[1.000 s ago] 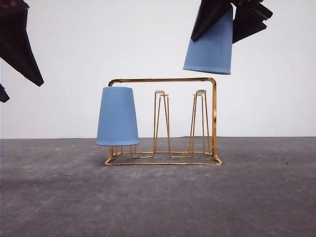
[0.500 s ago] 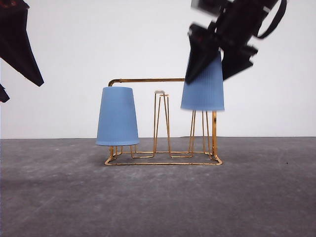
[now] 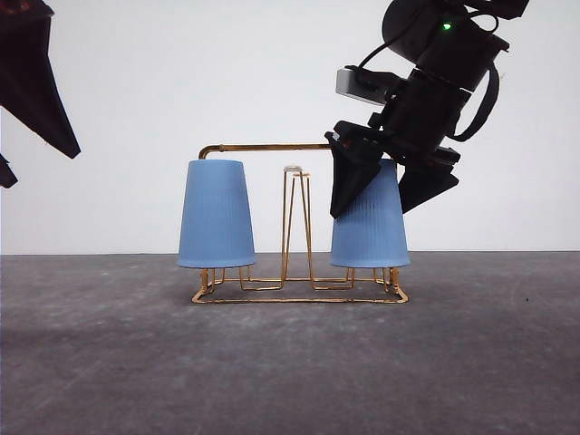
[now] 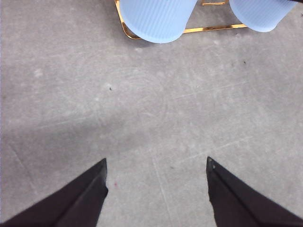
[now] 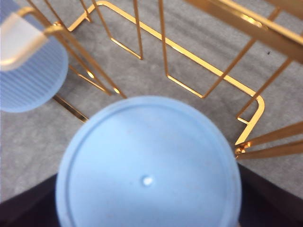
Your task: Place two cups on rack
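The gold wire rack (image 3: 272, 147) stands at the table's middle. One light-blue cup (image 3: 216, 213) sits upside down over its left prong. A second cup (image 3: 372, 237) is upside down over the right prong, its rim level with the first cup's. My right gripper (image 3: 369, 215) reaches down from above, opening around this cup's upper part. In the right wrist view the cup's base (image 5: 149, 165) lies between dark fingers (image 5: 270, 198). My left gripper (image 4: 156, 163) is open, high at the left and holding nothing. Both cups (image 4: 156, 19) and the rack base (image 4: 208, 30) lie beyond it.
The rack's middle prong (image 3: 293, 169), white-tipped, stands bare between the cups. Grey tabletop (image 3: 290, 362) stretches in front of the rack, and a white wall rises behind it. The left arm's fingers (image 3: 36, 91) hang dark at the upper left.
My right gripper has come down with its cup, from above the rack's top bar onto the right prong. The left cup, rack and left arm have stayed still.
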Tool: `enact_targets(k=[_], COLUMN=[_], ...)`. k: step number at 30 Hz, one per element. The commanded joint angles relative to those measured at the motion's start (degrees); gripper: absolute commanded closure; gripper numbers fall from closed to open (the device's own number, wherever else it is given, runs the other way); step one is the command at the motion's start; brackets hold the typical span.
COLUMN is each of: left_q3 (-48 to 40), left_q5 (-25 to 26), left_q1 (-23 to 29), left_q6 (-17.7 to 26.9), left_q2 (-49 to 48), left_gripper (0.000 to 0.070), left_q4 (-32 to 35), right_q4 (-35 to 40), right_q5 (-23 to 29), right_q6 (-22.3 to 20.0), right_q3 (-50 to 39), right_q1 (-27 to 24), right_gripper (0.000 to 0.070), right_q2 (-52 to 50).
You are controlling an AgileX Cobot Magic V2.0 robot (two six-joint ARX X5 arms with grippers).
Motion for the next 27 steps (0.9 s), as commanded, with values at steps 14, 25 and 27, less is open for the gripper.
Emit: enact_targets(k=[14, 25, 27], left_q3=[0.66, 0.66, 0.66], left_q5=[-0.11, -0.13, -0.11], left_q1=[-0.22, -0.22, -0.22], left_q6=[-0.17, -0.15, -0.15], left_q2=[0.52, 0.52, 0.52], left_gripper=[0.0321, 0.0321, 0.0321], left_q4=[-0.06, -0.09, -0.11], right_q4=[-38.89, -27.79, -23.12], right_q5=[-0.16, 0.09, 0.08], right_q6=[0.65, 0.76, 1.53], right_q3=[22.32, 5.07, -1.73], right_q1=[-0.04, -0.17, -0.17], right_gripper=[0.011, 0.0128, 0.0129], right_q2=[-2.41, -24.79, -30.89])
